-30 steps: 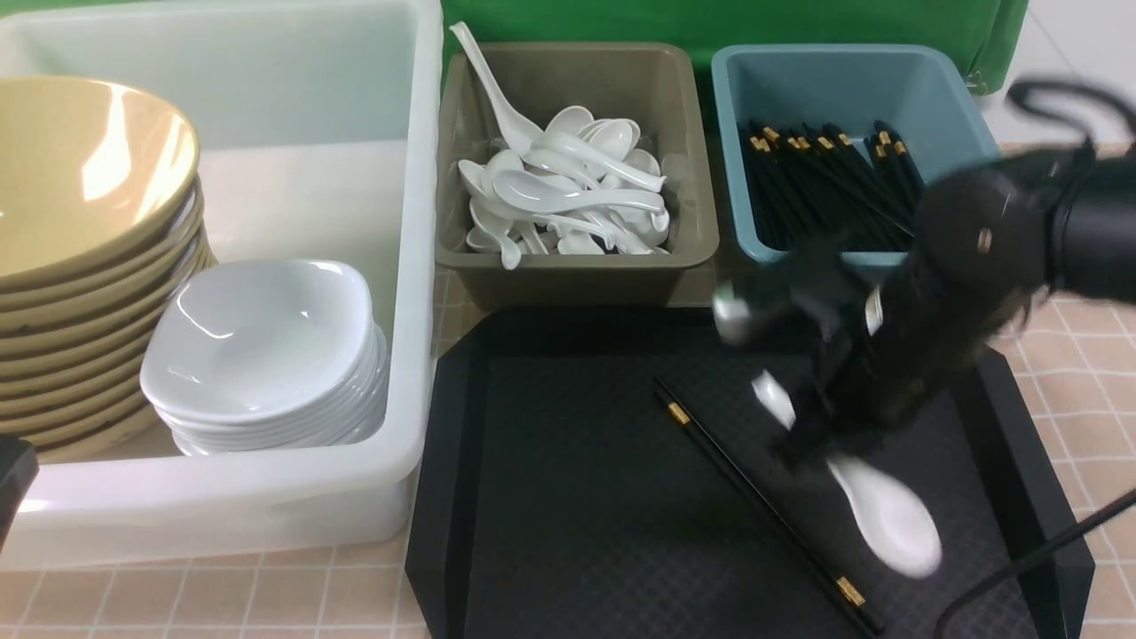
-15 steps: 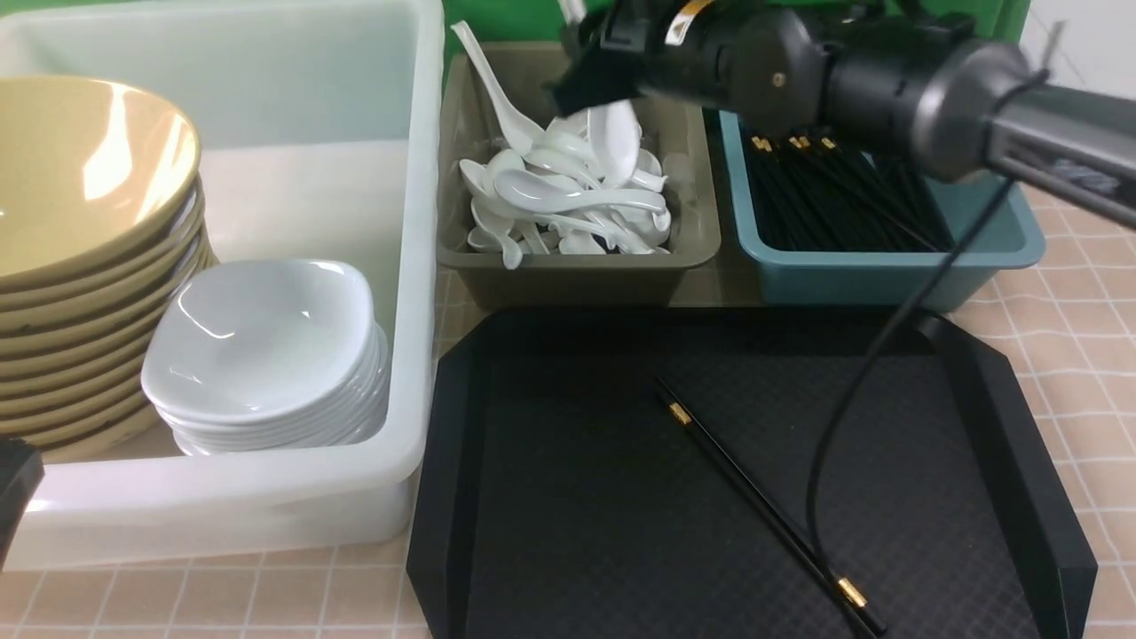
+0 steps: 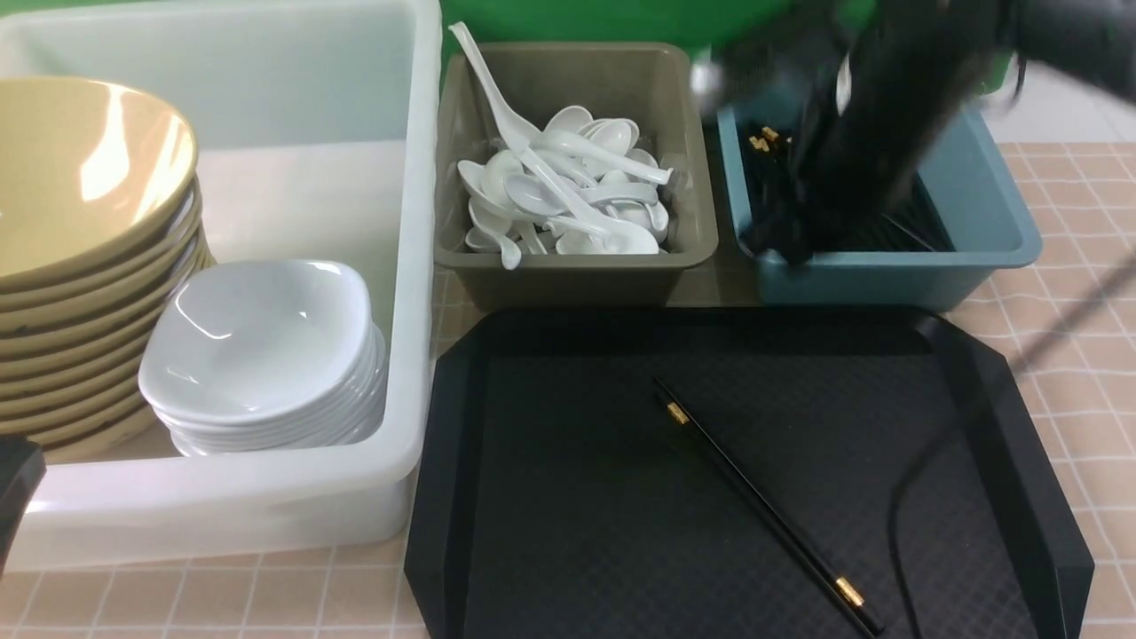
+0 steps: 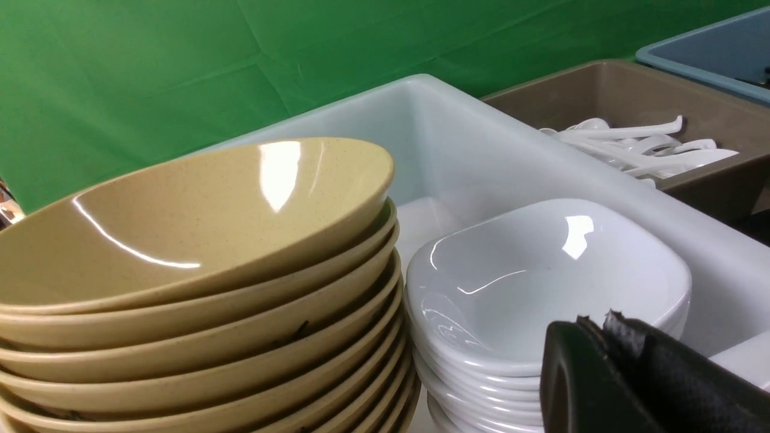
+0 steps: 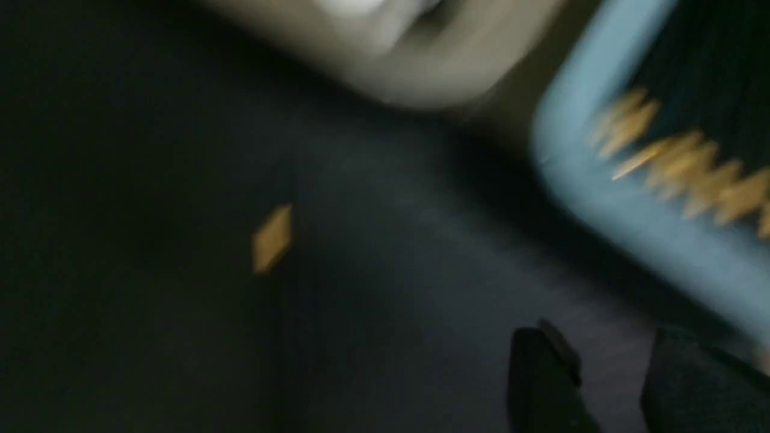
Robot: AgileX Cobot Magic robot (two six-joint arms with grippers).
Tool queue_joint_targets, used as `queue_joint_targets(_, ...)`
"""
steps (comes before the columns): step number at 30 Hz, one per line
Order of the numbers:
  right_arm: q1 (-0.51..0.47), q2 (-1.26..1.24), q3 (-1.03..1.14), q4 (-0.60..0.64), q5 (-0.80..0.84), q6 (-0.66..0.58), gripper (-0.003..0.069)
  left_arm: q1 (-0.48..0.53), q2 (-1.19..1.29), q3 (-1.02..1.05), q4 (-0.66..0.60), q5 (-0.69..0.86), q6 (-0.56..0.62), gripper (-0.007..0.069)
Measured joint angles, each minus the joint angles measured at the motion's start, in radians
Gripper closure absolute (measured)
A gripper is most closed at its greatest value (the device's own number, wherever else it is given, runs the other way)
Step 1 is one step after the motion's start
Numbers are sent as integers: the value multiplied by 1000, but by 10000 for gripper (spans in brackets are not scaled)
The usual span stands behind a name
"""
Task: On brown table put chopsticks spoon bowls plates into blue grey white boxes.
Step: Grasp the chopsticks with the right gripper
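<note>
A pair of black chopsticks (image 3: 754,506) lies slantwise on the black tray (image 3: 568,550); its gold band (image 5: 272,237) shows blurred in the right wrist view. My right gripper (image 3: 785,240) is blurred above the near left corner of the blue box (image 3: 887,284), which holds several chopsticks. Its jaws (image 5: 601,346) stand open with nothing between them. White spoons (image 3: 568,191) fill the grey box (image 3: 568,280). Yellow bowls (image 3: 89,177) and white plates (image 3: 257,346) are stacked in the white box (image 3: 222,510). My left gripper (image 4: 592,322) is shut and empty beside the plates (image 4: 541,270).
The three boxes stand along the back of the brown table (image 3: 1083,373), with the black tray in front of the grey and blue ones. A green cloth hangs behind. A black cable (image 3: 896,532) of the right arm trails over the tray's right side.
My right gripper carried a spoon from the tray to the grey box, let it go there, and has swung right over the blue box. The left arm has not moved.
</note>
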Motion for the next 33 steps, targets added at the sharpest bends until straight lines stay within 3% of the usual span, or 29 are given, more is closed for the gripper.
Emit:
queue_joint_targets(5,86,-98,327,35,-145,33,378,0,0,0,2,-2,0,619)
queue_joint_targets(13,97,-82,525,59,-295,59,378,0,0,0,3,-2,0,619)
queue_joint_targets(15,97,-69,548,85,-346,71,398,0,0,0,3,-1,0,619)
queue_joint_targets(19,98,-62,553,102,-382,51,509,0,0,0,4,-2,0,619)
queue_joint_targets(26,98,-69,548,112,-384,14,522,0,0,0,6,-2,0,619)
queue_joint_targets(28,98,-94,548,113,-378,14,574,0,0,0,6,-2,0,619)
queue_joint_targets(33,98,-186,548,116,-378,-4,580,0,0,0,6,-2,0,619)
